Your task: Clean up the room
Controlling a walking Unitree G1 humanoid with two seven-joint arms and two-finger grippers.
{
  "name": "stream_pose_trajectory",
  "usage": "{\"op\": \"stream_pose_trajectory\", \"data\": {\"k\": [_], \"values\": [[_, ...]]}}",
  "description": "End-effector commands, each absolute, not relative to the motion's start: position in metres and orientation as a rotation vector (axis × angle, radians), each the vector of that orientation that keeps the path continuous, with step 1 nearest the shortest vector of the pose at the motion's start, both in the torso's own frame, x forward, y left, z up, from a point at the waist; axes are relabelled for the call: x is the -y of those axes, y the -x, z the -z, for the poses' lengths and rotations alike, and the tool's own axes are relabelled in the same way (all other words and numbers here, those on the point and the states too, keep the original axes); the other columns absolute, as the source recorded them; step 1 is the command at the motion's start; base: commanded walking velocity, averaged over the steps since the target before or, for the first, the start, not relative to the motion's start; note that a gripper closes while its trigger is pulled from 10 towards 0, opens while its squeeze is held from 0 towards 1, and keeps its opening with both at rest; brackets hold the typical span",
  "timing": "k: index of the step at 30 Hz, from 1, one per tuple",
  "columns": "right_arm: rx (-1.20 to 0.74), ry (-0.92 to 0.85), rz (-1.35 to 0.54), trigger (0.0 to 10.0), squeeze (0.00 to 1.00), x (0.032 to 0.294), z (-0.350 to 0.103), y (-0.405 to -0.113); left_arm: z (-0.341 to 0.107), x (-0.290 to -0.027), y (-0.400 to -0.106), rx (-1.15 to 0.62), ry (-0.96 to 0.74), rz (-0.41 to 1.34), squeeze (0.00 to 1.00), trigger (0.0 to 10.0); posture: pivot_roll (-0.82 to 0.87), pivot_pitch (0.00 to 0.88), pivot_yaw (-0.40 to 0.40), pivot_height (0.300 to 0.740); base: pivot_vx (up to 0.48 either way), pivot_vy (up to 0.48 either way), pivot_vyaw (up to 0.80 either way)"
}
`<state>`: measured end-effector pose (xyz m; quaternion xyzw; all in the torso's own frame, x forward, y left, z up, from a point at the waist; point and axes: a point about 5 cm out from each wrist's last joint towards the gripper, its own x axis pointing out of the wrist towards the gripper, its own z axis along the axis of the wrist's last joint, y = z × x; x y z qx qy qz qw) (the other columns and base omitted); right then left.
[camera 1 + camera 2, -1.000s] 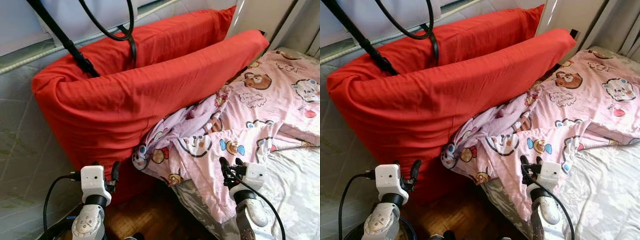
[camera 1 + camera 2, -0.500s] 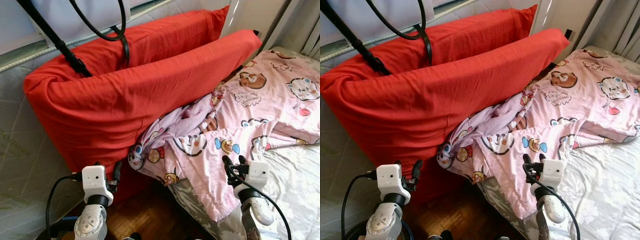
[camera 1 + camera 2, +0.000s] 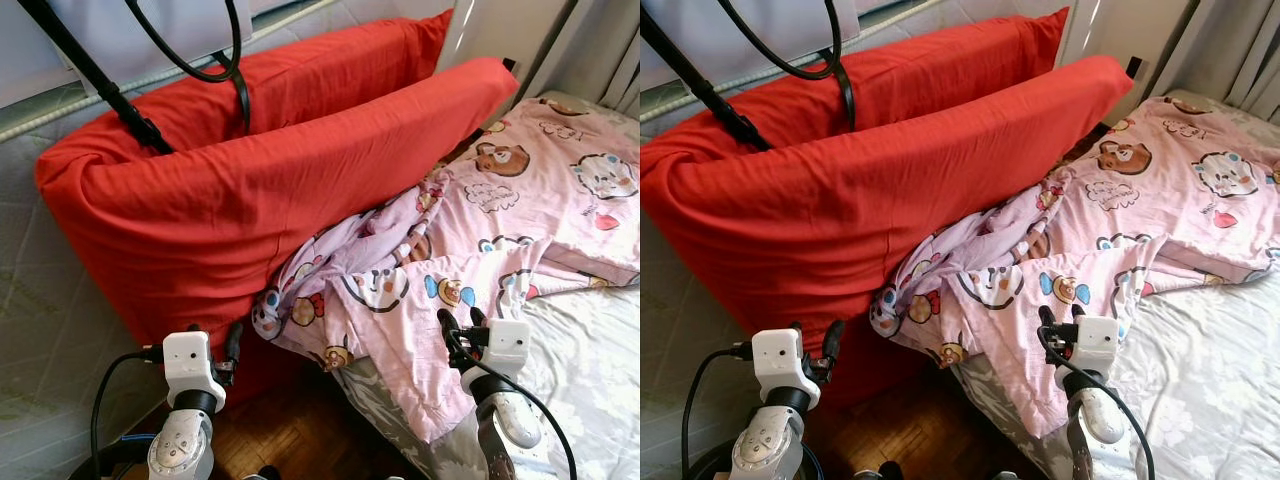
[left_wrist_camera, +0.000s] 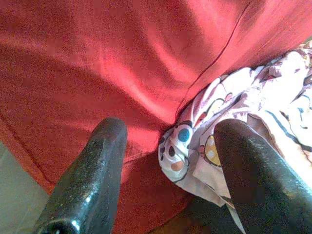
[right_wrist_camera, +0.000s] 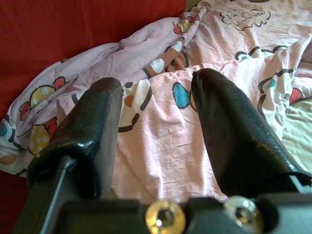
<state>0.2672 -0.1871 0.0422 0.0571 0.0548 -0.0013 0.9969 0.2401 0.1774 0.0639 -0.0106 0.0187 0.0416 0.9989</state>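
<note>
The pink blanket (image 3: 470, 240) lies rumpled on the bed (image 3: 590, 370), its corner drooping against the red cushion (image 3: 250, 190); it looks soft, light and slippery, so pinch a thick fold at your right gripper's (image 3: 458, 330) 12 o'clock; both it and the left gripper (image 4: 165, 161) are spread, empty.

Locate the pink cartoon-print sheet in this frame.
In the left eye view the pink cartoon-print sheet lies rumpled across the bed on the robot's right, its bunched corner pressed against the red cushion and hanging over the bed edge.
</note>
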Motion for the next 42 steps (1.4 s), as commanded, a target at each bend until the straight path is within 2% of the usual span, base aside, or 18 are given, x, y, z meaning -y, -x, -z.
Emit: {"op": "stream_pose_trajectory", "data": {"k": [1, 7, 36, 42], "values": [[-0.175, -0.106, 0.013, 10.0, 0.00, 0.1879, -0.0315, -0.2625, -0.0614, -0.1803, -0.2356, -0.055, 0.037, -0.097, 0.00, 10.0, -0.10, 0.160, -0.024, 0.716, 0.000, 0.000, 0.00], [-0.150, -0.108, 0.019, 10.0, 0.00, 0.1873, -0.0324, -0.2621, -0.0605, -0.1807, -0.2344, -0.060, 0.033, -0.094, 0.00, 10.0, -0.09, 0.156, -0.022, 0.691, 0.000, 0.000, 0.00], [-0.198, -0.099, 0.011, 10.0, 0.00, 0.1827, -0.0271, -0.2648, -0.0622, -0.1855, -0.2323, -0.062, 0.025, -0.111, 0.00, 10.0, -0.08, 0.173, -0.028, 0.681, 0.000, 0.000, 0.00], [-0.187, -0.103, 0.010, 10.0, 0.00, 0.1815, -0.0287, -0.2657, -0.0625, -0.1846, -0.2327, -0.062, 0.025, -0.109, 0.00, 10.0, -0.08, 0.175, -0.027, 0.651, 0.000, 0.000, 0.00]]}}
